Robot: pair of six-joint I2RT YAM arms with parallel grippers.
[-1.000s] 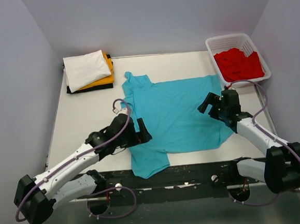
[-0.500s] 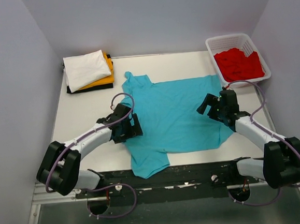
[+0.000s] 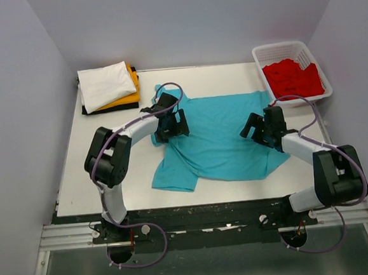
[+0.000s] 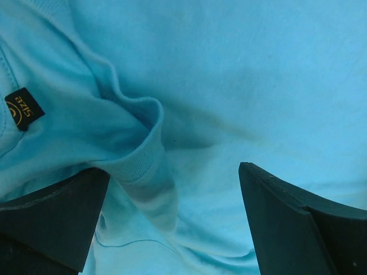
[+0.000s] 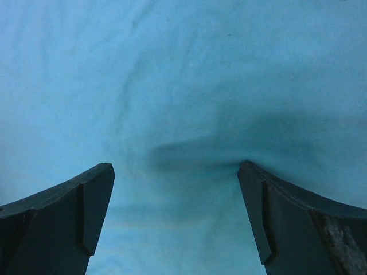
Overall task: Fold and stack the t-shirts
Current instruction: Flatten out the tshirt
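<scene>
The teal t-shirt (image 3: 222, 134) lies spread on the white table (image 3: 102, 156), collar toward the back left and one part bunched at the front left. My left gripper (image 3: 173, 124) is open, low over the collar area. In the left wrist view the gripper (image 4: 172, 223) straddles a ribbed collar fold (image 4: 140, 166) near a black size label (image 4: 23, 107). My right gripper (image 3: 255, 129) is open over the shirt's right part. In the right wrist view the gripper (image 5: 175, 217) presses on flat teal cloth (image 5: 183, 86). A red t-shirt (image 3: 292, 78) lies in the basket.
A folded stack sits at the back left: white t-shirt (image 3: 106, 85) on top, orange-yellow t-shirt (image 3: 128, 98) under it, black t-shirt (image 3: 108, 108) at the bottom. The white lattice basket (image 3: 279, 48) stands at the back right. Grey walls close in on three sides.
My left arm has swung from the shirt's front-left part back to the collar. The shirt's front flap has come back off the table's front edge. The right gripper has hardly moved.
</scene>
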